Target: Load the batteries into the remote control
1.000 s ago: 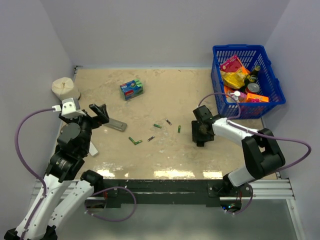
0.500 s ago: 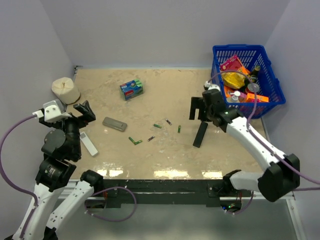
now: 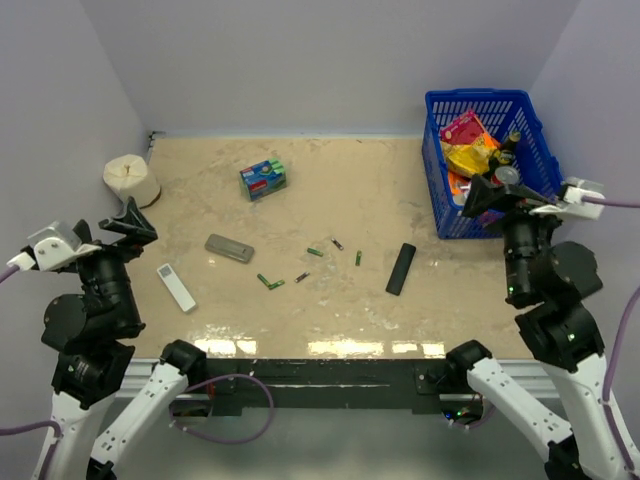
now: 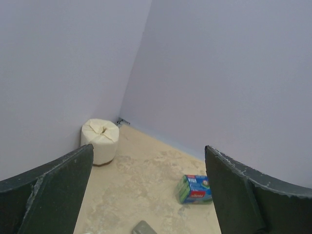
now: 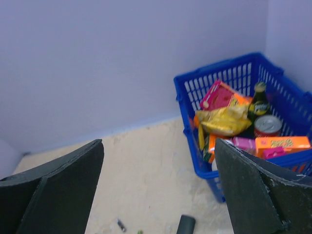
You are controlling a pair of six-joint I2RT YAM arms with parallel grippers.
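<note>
On the counter [image 3: 350, 190], batteries [image 3: 270, 282] lie loose near the remote control [image 3: 401, 268]; left hand [image 4: 148, 151] and right hand [image 5: 158, 141] hover spread, empty; a pickup probably comes next.

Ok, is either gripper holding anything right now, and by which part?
Nothing is held. The left gripper and the right gripper are both open and empty; the black remote lies on the table.

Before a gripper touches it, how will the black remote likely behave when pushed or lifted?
The black remote is a slim, rigid-looking bar lying flat on the table, so it should slide, not roll or tip. Being so low, it may be awkward to pinch. Probably light.
</note>
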